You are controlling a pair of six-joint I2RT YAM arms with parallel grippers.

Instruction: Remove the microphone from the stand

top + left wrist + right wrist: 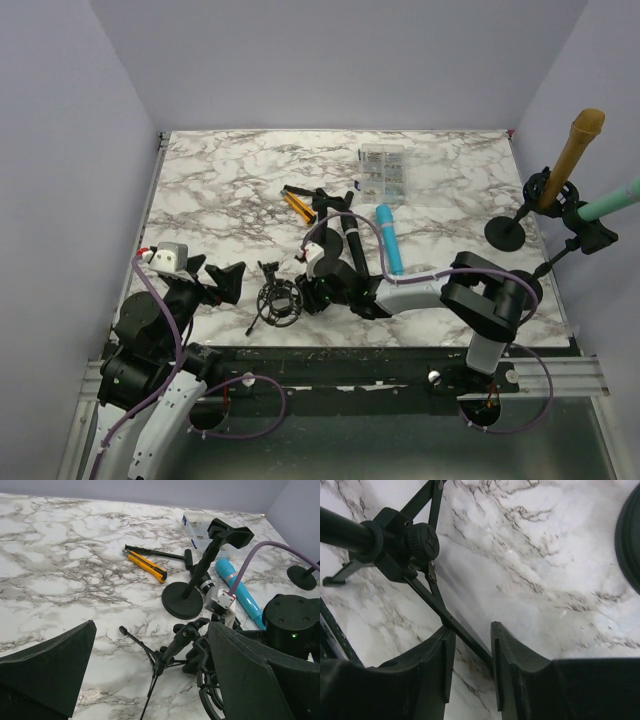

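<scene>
A small black tripod stand (278,300) with an empty ring mount stands near the front edge; it also shows in the left wrist view (172,650). A turquoise microphone (390,240) lies flat on the marble, apart from the stand, and is also in the left wrist view (240,592). My right gripper (306,290) is low beside the tripod. Its jaws are nearly closed on one thin tripod leg (435,607), which crosses the right gripper (470,630) diagonally and touches both fingers. My left gripper (225,280) is wide open and empty, left of the tripod (150,630).
A black round-base stand (182,600) with a clamp on top stands behind the tripod. An orange utility knife (297,205) and a clear parts box (385,170) lie farther back. At the right edge, two stands carry a tan microphone (575,145) and a green one (615,205).
</scene>
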